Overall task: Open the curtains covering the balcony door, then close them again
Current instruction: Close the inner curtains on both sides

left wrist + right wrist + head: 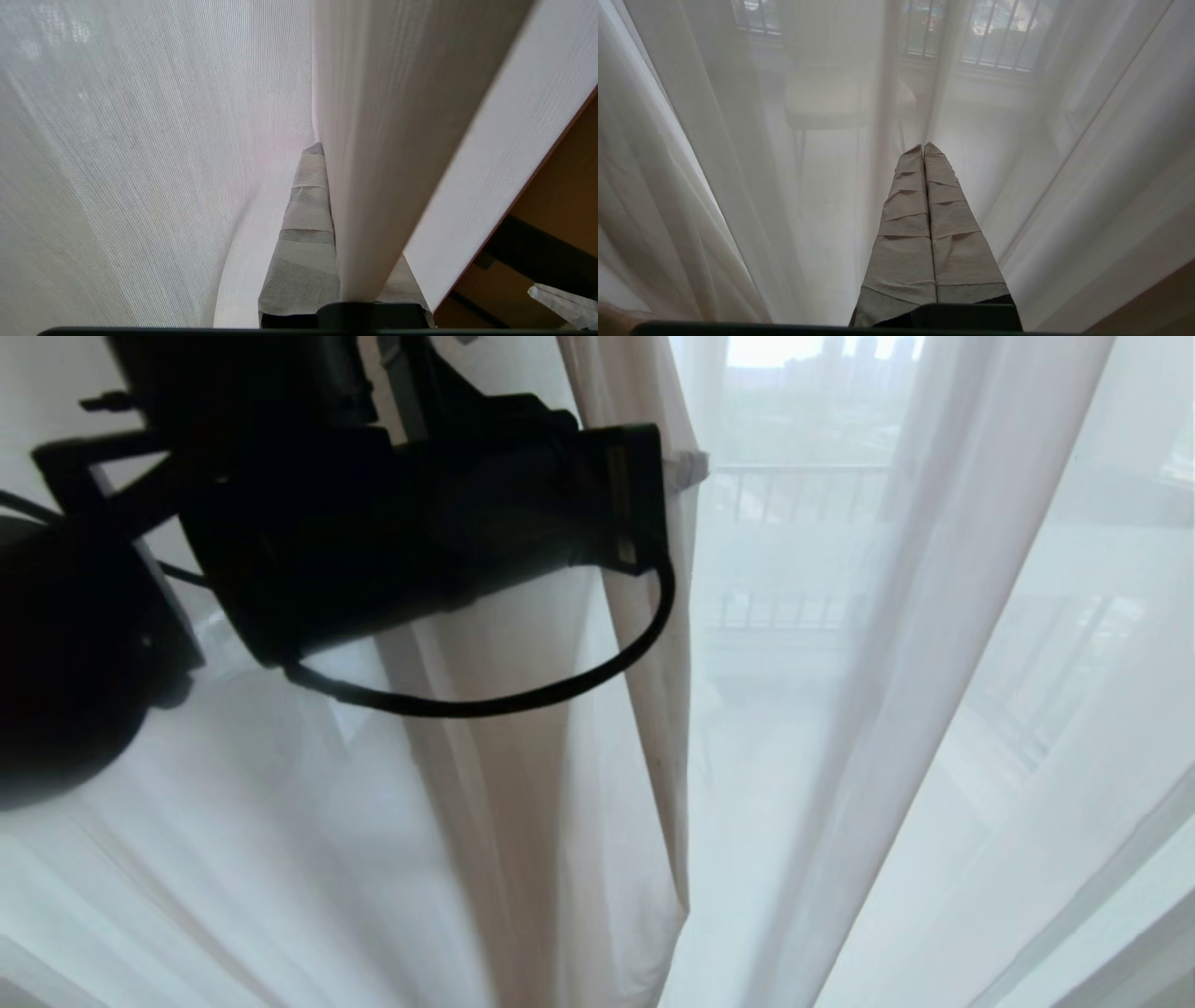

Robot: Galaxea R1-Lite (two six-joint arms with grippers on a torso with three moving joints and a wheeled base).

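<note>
Left wrist view: the tape-wrapped left hand (322,154) pinches a fold of the woven cream curtains (373,140).

- Sheer curtain layer (934,709): thin white see-through cloth, fine woven mesh, matt; railing shows through it.
- Opaque curtain layer (644,663): cream-beige woven cloth, matt, soft folds, fine ribbed weave in left wrist view.
- Left gripper (322,154) fingers (306,233): wrapped in overlapping bands of matt grey-white tape, slightly creased.
- Right gripper (923,148) fingers (901,252): same taped wrap, wrinkled, matt.
- Left arm housing (392,523): black, looks like matt plastic; cable (523,695) smooth black sheath.
- Wood-tone brown surface (570,186) beside curtain edge: smooth.
</note>
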